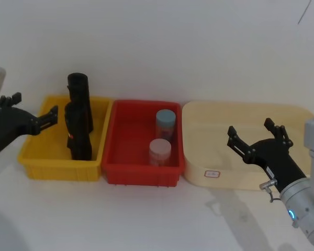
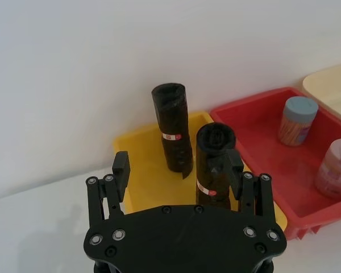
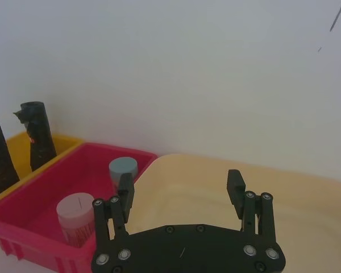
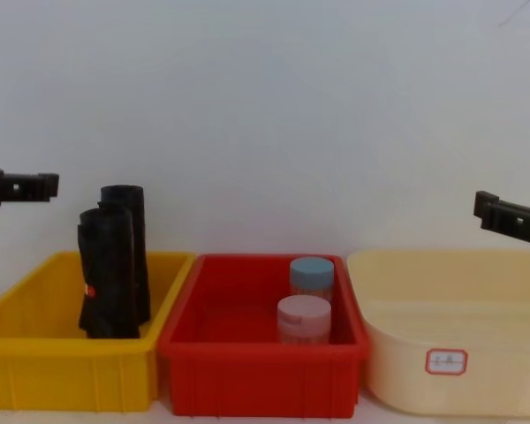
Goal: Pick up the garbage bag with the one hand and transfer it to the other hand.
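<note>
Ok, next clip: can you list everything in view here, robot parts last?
garbage bag rolls: two, black, upright in the yellow bin, one behind the other
yellow bin: one, yellow, left of the row
red bin: one, red, middle of the row
jars: two, translucent, in the red bin, blue-lidded behind pink-lidded
cream tub: one, cream, right of the row
table: one, white, under the bins
left gripper: one, black, open, left of the rolls
right gripper: one, black, open, over the cream tub
</note>
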Controlling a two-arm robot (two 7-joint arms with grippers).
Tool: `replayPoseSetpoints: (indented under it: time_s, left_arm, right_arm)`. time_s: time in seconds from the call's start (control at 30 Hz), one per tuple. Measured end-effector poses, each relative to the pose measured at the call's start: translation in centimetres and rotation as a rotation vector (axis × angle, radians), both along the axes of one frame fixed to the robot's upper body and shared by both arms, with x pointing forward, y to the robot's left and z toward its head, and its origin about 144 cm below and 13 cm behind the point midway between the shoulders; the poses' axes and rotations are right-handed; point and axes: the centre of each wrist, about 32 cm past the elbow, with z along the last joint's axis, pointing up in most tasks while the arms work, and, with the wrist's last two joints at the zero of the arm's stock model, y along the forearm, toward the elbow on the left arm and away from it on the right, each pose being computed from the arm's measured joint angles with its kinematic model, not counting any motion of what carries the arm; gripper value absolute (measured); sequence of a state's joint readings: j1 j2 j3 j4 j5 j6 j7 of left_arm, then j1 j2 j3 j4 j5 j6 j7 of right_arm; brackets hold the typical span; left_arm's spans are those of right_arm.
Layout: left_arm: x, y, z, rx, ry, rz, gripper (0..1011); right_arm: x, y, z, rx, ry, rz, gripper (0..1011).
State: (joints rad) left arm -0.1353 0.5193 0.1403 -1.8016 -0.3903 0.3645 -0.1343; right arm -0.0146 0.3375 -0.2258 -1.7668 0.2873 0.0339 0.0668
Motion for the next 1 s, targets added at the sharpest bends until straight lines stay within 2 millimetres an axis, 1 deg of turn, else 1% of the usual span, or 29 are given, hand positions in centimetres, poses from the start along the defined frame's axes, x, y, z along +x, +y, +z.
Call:
replayPoseSetpoints:
  time_s: [0.23,0.67,1.0]
  left_arm:
    - [0.7,-0.2,-1.2,0.0,0.015,-0.005,1001]
    - [1.9,-0.8,-3.4,0.001,0.032,-0.07,1001]
    - [2.9,-1.3,-4.6,-0.015,0.042,-0.076,1001]
  right_arm:
    - [0.0,0.0,0.0,0.0,0.0,0.0,1000]
    - [0.0,0.0,0.0,0.0,0.0,0.0,999]
    - [0.0,0.0,0.0,0.0,0.0,0.0,999]
